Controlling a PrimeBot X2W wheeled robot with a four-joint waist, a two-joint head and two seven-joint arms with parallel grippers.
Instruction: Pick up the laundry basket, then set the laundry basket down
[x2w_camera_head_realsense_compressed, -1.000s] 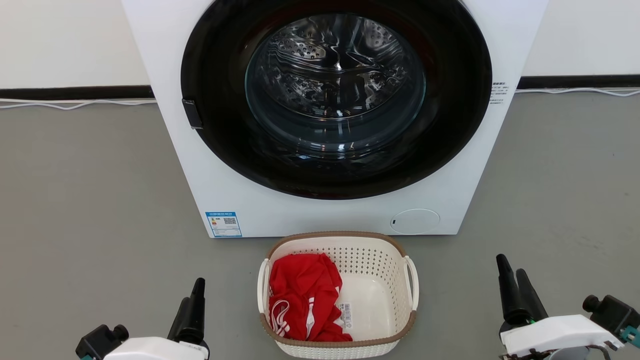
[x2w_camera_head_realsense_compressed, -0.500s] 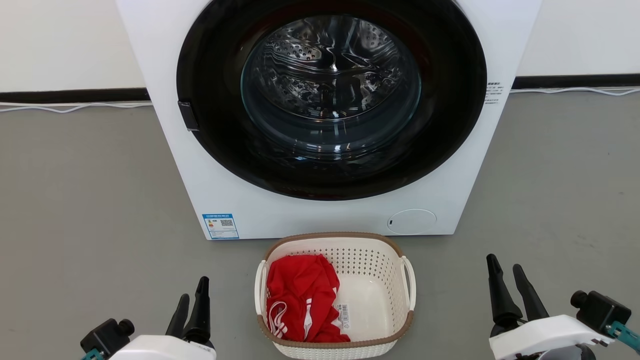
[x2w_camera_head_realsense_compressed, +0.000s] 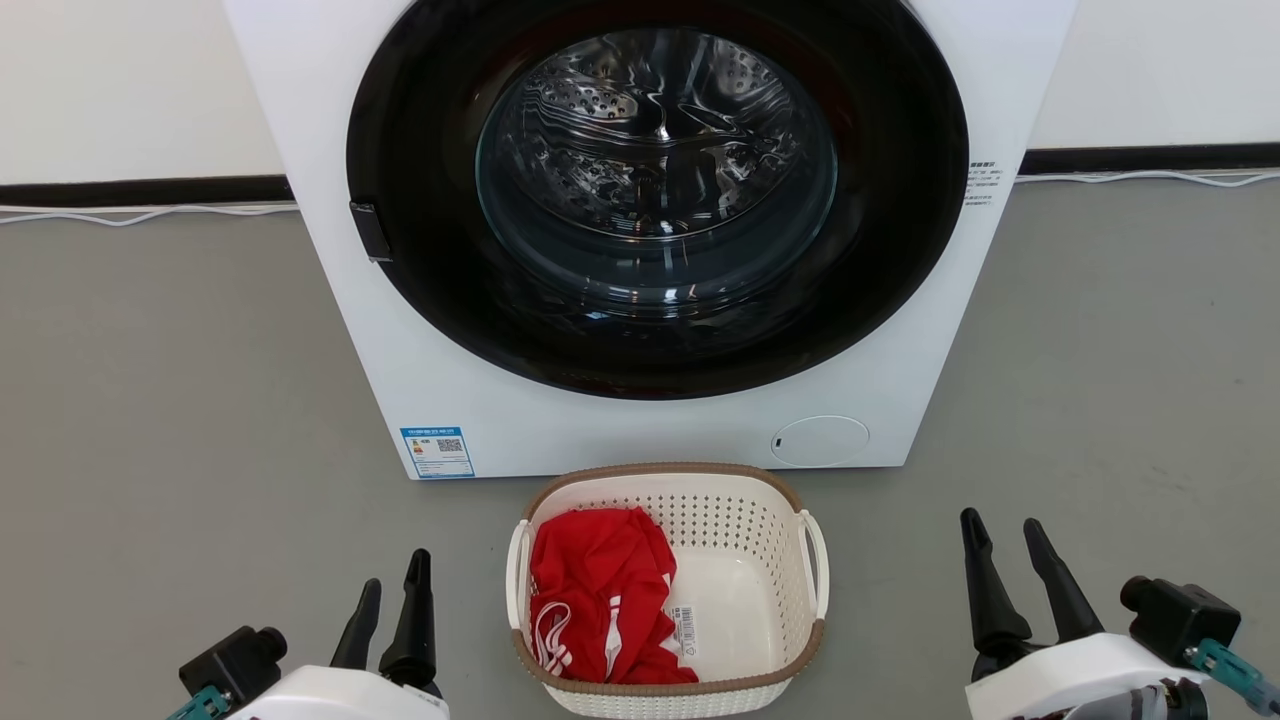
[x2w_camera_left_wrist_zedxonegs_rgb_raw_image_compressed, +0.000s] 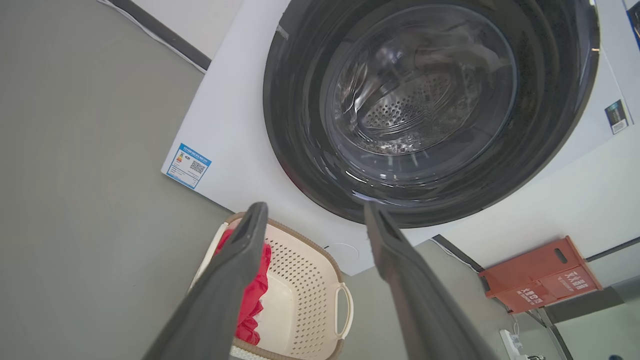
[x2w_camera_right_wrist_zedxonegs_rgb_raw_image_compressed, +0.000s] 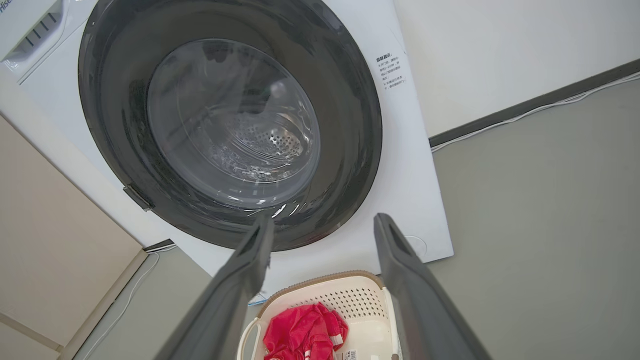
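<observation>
The small cream plastic basket (x2w_camera_head_realsense_compressed: 740, 530) with holes and a brown rim sits just in front of the big white washing machine (x2w_camera_head_realsense_compressed: 560, 440), red cloth (x2w_camera_head_realsense_compressed: 600, 580) inside. The left gripper (x2w_camera_head_realsense_compressed: 396, 572) and right gripper (x2w_camera_head_realsense_compressed: 1000, 522) are in front of it too, fingers apart, empty

At the head view's lower left, the left gripper (x2w_camera_head_realsense_compressed: 396, 567); at the lower right, the right gripper (x2w_camera_head_realsense_compressed: 999, 517). Each has two long, tapering black fingers (x2w_camera_head_realsense_compressed: 988, 590) on a glossy white shell (x2w_camera_head_realsense_compressed: 1070, 672). A black knobbed block (x2w_camera_head_realsense_compressed: 1175, 615) with a teal fitting (x2w_camera_head_realsense_compressed: 1225, 668), perhaps a connector, sits on each shell's outer side.
</observation>
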